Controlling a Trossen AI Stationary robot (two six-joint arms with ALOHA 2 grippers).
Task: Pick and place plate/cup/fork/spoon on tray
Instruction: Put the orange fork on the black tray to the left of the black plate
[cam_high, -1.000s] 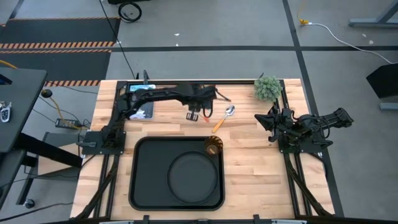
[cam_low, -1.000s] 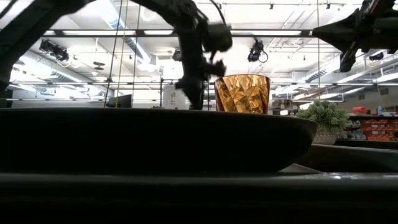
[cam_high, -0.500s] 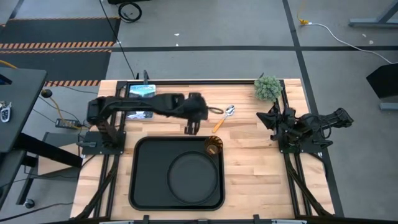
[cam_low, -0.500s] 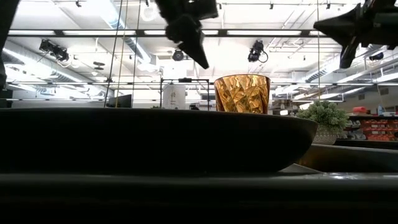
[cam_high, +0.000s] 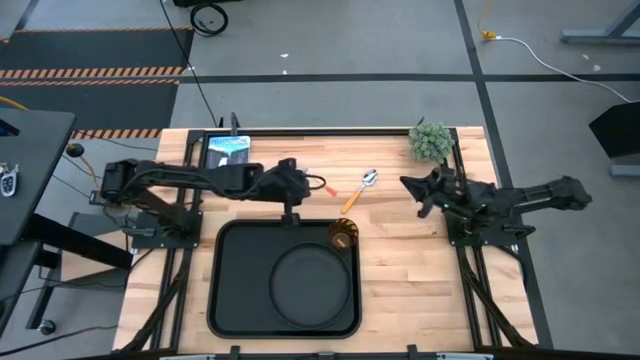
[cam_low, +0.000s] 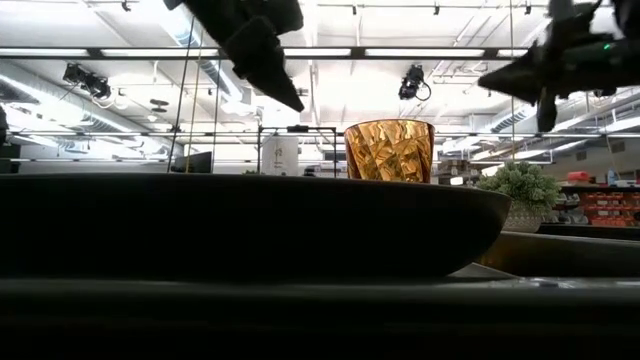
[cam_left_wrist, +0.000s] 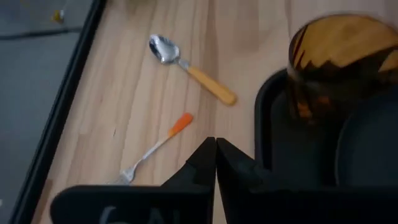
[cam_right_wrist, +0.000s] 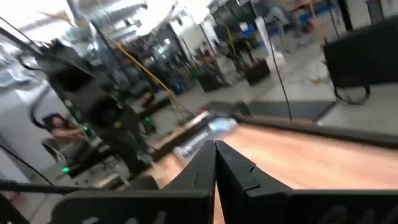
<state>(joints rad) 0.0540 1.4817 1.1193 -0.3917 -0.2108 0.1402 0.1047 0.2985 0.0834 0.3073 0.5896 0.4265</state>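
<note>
Left claw (cam_high: 290, 207) withdrawn, fork (cam_left_wrist: 154, 149) tines visible

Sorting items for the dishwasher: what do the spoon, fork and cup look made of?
The spoon: shiny silver bowl, likely metal; smooth yellow-orange handle, probably plastic. The fork: silver tines and stem, seemingly metal, with a red-orange handle tip that looks plastic. The cup: translucent amber with faceted walls that light passes through; glass or plastic, cannot tell.
</note>
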